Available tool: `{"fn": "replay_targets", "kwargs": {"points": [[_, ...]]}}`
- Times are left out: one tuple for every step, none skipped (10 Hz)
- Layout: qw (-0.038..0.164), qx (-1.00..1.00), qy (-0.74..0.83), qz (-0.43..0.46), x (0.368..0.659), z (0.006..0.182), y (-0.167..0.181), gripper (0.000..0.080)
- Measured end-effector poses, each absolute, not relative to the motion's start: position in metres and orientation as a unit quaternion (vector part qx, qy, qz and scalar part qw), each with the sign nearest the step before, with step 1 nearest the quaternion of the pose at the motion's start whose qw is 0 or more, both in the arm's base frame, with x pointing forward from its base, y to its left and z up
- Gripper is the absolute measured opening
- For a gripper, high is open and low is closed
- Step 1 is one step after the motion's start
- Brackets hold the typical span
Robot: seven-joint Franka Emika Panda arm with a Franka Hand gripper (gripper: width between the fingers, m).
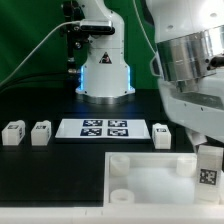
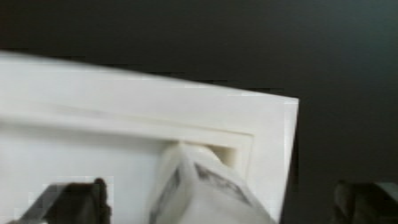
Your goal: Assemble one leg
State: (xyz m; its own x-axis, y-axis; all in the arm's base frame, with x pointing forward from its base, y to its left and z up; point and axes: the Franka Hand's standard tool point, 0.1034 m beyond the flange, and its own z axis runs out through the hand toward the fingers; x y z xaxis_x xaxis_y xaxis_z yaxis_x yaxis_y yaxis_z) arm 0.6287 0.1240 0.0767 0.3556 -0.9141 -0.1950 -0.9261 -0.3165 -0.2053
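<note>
Though the job calls for only one leg, most of the parts stand untouched. At the exterior view's left, a first spare leg (image 1: 13,133) and a second spare leg (image 1: 40,132) sit side by side on the black table (image 1: 40,180), well apart from the rest. Next comes the marker board (image 1: 105,128), flat in the middle. Just beyond it a third spare leg (image 1: 162,135) lies on its side near the far edge of the square piece (image 1: 150,185), whose two left-hand corner sockets look empty. Farthest right, under the arm, the leg (image 1: 208,166) stands at the square piece's right corner, tag toward the camera. The wrist view shows it as a blurred pale shape at a recessed corner, between the fingers (image 2: 71,200) of the gripper (image 2: 222,200), which are spread wide and seem clear of it on both sides. I judge that the leg is at its socket. Whether it is turned fully home cannot be told, so seating or tightening it probably remains.
</note>
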Motion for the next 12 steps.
{"fn": "replay_targets", "kwargs": {"points": [[0.131, -0.859, 0.496, 0.007, 0.628, 0.078, 0.128, 0.0647], [0.130, -0.888, 0.442, -0.002, 0.628, 0.078, 0.128, 0.0647], [0.129, -0.911, 0.390, -0.009, 0.628, 0.077, 0.127, 0.0647], [0.122, -0.937, 0.327, -0.011, 0.627, 0.076, 0.124, 0.0649], [0.101, -0.962, 0.254, 0.002, 0.626, 0.073, 0.116, 0.0649], [0.087, -0.978, 0.190, -0.007, 0.633, 0.072, 0.112, 0.0649], [0.086, -0.981, 0.174, -0.009, 0.632, 0.072, 0.114, 0.0649], [0.088, -0.977, 0.192, -0.006, 0.632, 0.072, 0.115, 0.0614], [0.089, -0.975, 0.205, -0.005, 0.632, 0.072, 0.115, 0.0614], [0.091, -0.965, 0.247, -0.001, 0.632, 0.072, 0.116, 0.0446], [0.091, -0.957, 0.275, 0.002, 0.632, 0.072, 0.117, 0.0307], [0.092, -0.939, 0.330, 0.008, 0.632, 0.071, 0.116, 0.0295]]}}
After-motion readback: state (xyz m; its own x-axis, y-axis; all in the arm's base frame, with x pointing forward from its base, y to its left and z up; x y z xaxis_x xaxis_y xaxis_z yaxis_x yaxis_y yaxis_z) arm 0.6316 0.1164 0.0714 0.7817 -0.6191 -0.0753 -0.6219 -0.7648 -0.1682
